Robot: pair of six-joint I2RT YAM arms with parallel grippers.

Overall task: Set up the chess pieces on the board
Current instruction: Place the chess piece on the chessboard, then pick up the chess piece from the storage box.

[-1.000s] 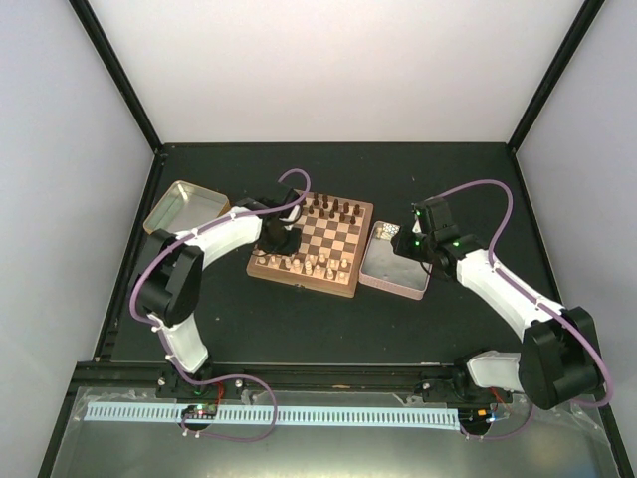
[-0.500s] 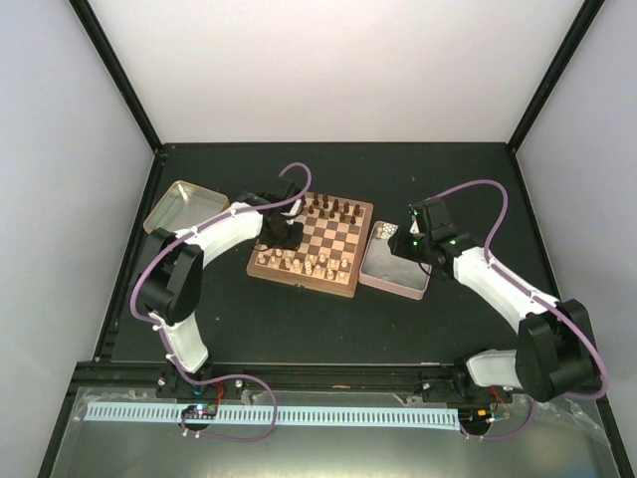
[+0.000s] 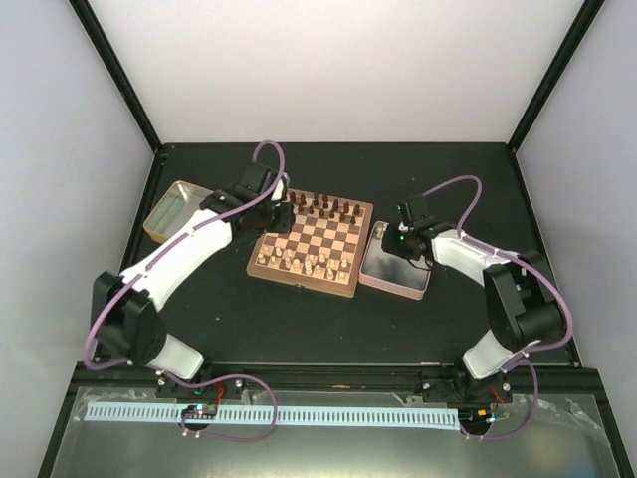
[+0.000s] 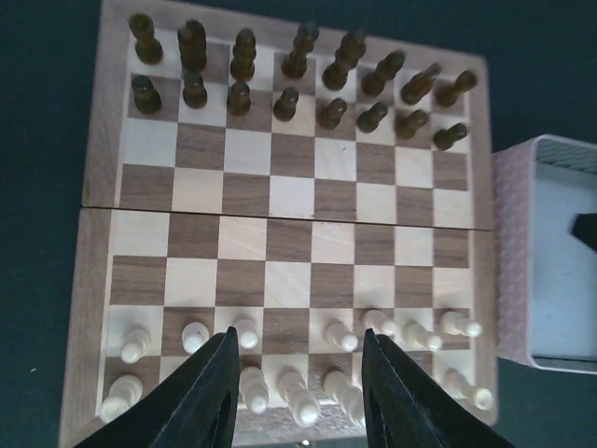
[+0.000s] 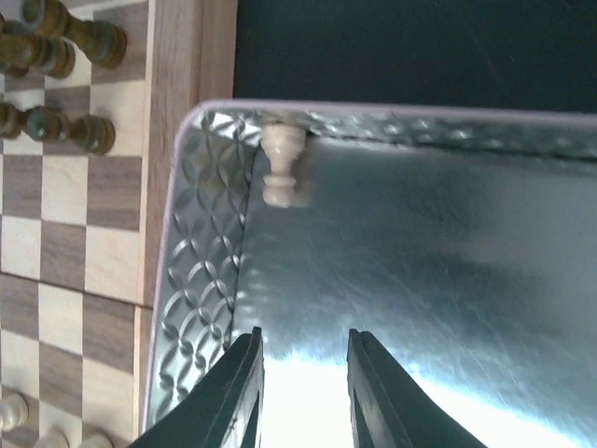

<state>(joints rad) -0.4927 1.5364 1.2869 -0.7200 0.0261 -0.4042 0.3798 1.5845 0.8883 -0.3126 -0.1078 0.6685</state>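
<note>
Pawn (image 5: pixel 282 166) lies in tin (image 5: pixel 201 271) near parted, empty right fingers (image 5: pixel 238 392); left fingers (image 4: pixel 201 401), parted, empty, over board (image 4: pixel 289 196).

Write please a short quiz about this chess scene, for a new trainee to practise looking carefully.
1. True or false: the dark brown wooden chessmen fill two whole rows of the square wooden chessboard.
2. Is the right gripper open or shut?
3. Where does the lying light tan wooden pawn rest? A the shallow metal tin; B the chessboard; C the right gripper.
Key: 1 true; 2 open; 3 A.
</note>
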